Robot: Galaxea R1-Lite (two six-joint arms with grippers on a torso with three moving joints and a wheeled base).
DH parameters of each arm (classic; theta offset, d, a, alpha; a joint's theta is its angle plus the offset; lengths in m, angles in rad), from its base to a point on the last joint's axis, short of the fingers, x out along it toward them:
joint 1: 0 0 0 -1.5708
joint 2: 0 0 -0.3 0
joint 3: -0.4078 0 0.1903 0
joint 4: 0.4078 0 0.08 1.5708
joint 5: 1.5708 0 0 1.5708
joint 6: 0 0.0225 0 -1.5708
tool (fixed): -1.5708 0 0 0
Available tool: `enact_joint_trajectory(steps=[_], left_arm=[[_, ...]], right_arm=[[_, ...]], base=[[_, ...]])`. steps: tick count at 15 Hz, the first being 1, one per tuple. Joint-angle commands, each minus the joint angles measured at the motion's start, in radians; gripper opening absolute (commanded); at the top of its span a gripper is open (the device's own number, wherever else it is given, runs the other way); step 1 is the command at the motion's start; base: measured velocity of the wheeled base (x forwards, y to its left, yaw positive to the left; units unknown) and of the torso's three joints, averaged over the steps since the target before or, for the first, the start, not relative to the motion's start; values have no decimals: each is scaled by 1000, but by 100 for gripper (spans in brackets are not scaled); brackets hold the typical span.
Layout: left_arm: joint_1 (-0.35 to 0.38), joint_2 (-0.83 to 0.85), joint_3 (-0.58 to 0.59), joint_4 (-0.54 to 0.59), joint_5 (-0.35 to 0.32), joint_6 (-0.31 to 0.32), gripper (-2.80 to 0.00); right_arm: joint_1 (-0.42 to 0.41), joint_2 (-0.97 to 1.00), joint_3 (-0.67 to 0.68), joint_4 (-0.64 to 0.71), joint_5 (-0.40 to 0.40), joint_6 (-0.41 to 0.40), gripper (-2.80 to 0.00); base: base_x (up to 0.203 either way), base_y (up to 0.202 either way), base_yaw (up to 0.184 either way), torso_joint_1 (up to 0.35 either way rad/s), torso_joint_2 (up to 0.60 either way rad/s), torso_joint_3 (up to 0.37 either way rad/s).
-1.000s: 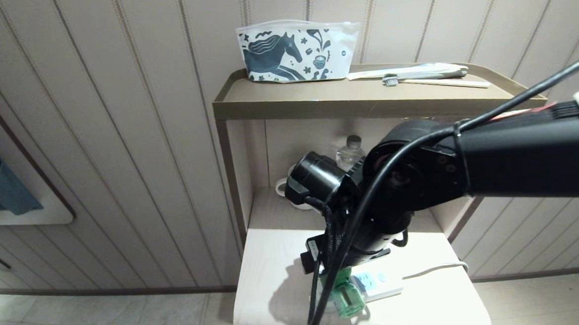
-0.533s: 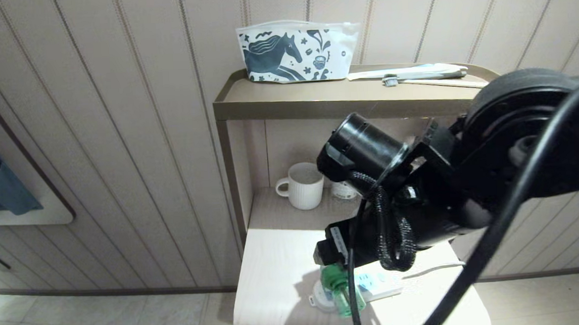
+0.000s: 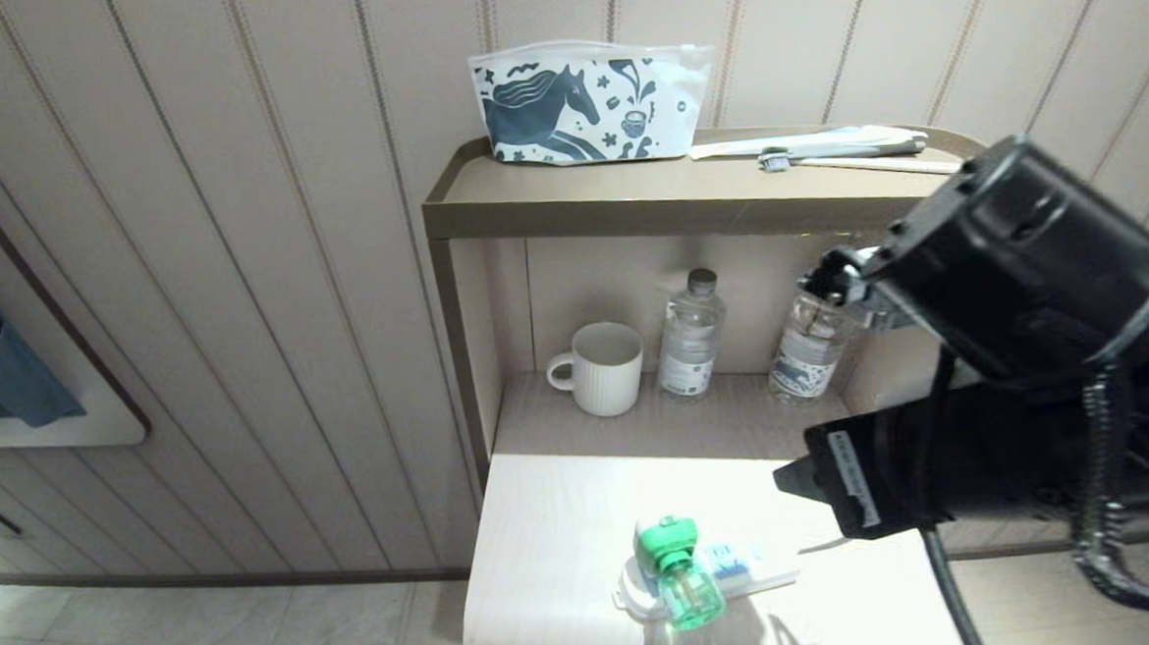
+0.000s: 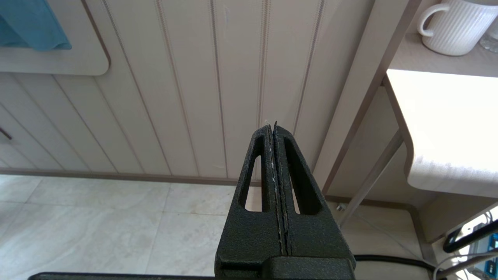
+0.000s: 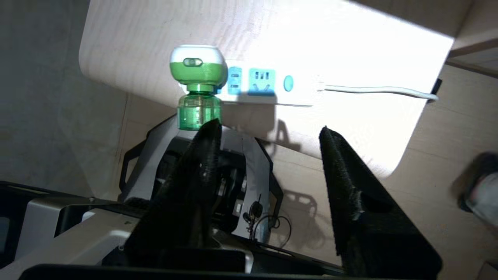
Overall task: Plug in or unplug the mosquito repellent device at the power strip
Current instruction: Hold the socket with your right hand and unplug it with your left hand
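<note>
Tabletop (image 3: 546,521) of pale wood grain has a rounded front edge; the white power strip (image 3: 755,571) lies near that edge, bare surface behind it. Mosquito repellent device (image 3: 679,573), translucent green with white-and-green head, sits in the strip's end socket. Right gripper (image 5: 268,132) hangs apart, fingers spread and empty; left gripper (image 4: 274,130) is closed beside the table.

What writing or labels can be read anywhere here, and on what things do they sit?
No text can be read.
Two clear plastic water bottles: white labels with print too small to read.
White sticker on the black right arm: print blurred.
White pouch with a dark blue horse drawing: pictures only.
Long white power strip: no legible marking.
</note>
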Motion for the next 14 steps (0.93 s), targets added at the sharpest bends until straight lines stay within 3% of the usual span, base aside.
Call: enact_joint_trajectory(steps=[1, 9, 14], left_arm=[[-1, 1, 0, 1, 0, 0, -280], [0, 1, 0, 1, 0, 0, -280], [0, 1, 0, 1, 0, 0, -280]], right_arm=[[-35, -147, 49, -4, -8, 4, -280], [-374, -548, 222, -8, -16, 12, -280], [-530, -864, 352, -3, -86, -1, -280]], base=[[0, 0, 0, 0, 0, 0], [0, 0, 0, 0, 0, 0], [0, 0, 0, 0, 0, 0]])
